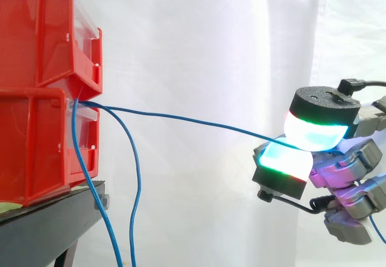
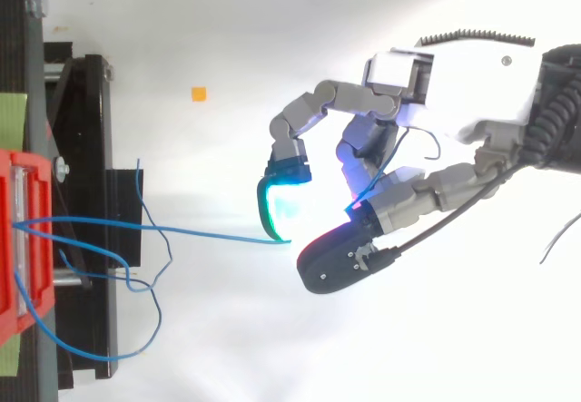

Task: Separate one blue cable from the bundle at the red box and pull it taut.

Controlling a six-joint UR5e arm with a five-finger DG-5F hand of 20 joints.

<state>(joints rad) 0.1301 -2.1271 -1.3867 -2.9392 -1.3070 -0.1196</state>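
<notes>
Hand (image 1: 348, 169) pinches cable (image 1: 181, 119) between glowing pads (image 1: 313, 132).
Reaching in from the right, it presses one cyan-green pad down on another; the other fingers (image 2: 363, 143) curl behind.

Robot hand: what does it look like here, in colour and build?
The robot hand has grey segmented fingers with a white housing behind them. Its fingertips are thick rounded pads set on black caps. They glow cyan-white with green and red rims, and some magenta light falls on the grey links nearby.
</notes>
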